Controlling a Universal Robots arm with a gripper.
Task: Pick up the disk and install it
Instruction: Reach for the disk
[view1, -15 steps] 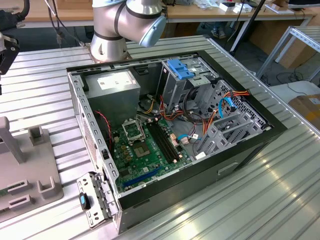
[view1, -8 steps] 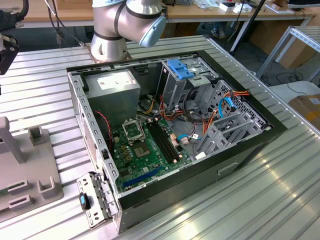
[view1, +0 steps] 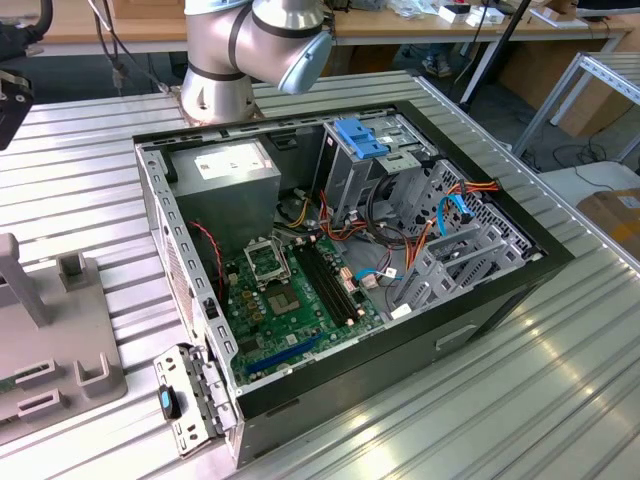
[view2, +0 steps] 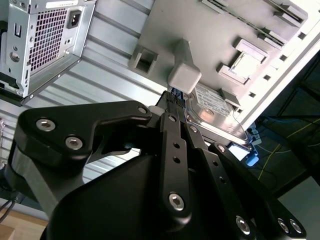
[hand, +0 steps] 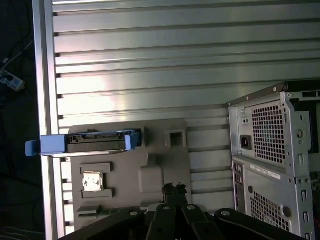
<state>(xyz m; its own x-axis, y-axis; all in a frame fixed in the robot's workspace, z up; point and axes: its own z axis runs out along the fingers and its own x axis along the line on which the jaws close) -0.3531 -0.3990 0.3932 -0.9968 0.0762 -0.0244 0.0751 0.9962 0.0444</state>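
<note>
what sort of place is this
Probably a robotics lab or workshop: an open computer case sits on a ribbed metal table, with a robot arm mounted behind it and wooden workbenches beyond.

We saw an open case (view1: 330, 385) on the slatted table (view1: 520, 400). Inside it, the motherboard (view1: 285, 300) lay at seven o'clock, the power supply (view1: 232, 170) at eleven and a blue bracket (view1: 362, 138) at one. A grey fixture (view1: 70, 350) sat at the case's nine o'clock.

A ribbed metal table (view1: 560, 380) carries an open computer case (view1: 400, 352), a grey fixture tray (view1: 95, 320) and the arm's base (view1: 215, 95).
</note>
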